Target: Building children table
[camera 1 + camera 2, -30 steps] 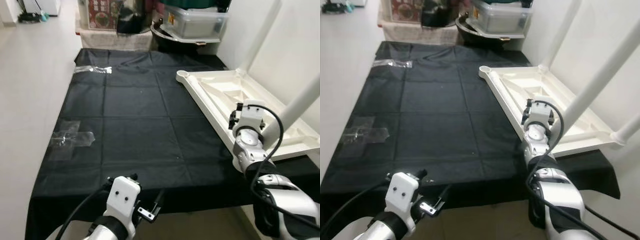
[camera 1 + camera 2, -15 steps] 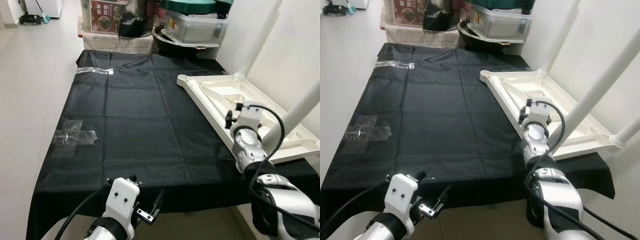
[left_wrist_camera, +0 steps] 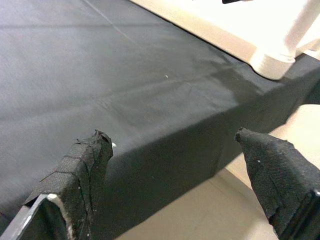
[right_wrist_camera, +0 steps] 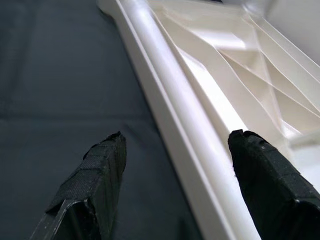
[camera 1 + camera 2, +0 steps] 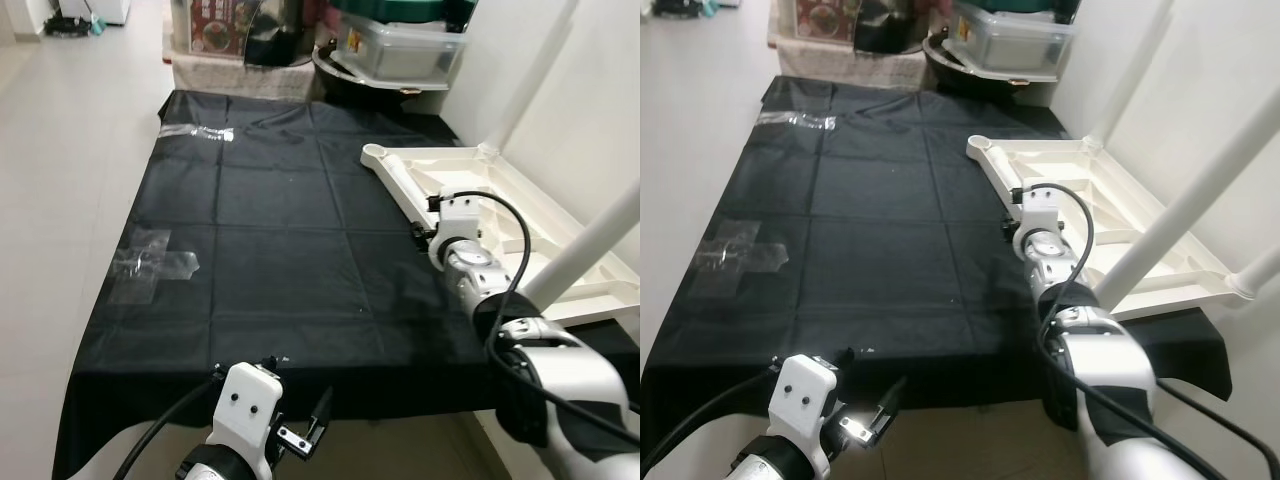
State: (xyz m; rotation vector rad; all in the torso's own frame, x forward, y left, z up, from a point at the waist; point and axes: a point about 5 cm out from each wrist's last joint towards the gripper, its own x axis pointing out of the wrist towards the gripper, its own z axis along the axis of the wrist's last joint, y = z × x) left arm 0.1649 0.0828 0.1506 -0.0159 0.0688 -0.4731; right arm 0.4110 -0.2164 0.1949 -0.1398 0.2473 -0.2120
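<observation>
Bins (image 5: 405, 50) lidded, contents unclear; right claw (image 4: 175, 165) spread astride tabletop (image 4: 210, 90) rim; left claw (image 3: 185, 165) spread

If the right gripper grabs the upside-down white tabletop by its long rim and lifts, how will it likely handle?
The tabletop looks like ribbed moulded plastic, so probably stiff and fairly light. The right gripper, open, straddles its rounded, glossy rim, which may slip between the fingers. With legs already standing up on the far side, lifting one edge would likely tilt it.

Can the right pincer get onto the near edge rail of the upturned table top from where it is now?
Probably yes. The right pincer is open and straddles the table top's edge rail, with nothing between its fingers and the rail.
</observation>
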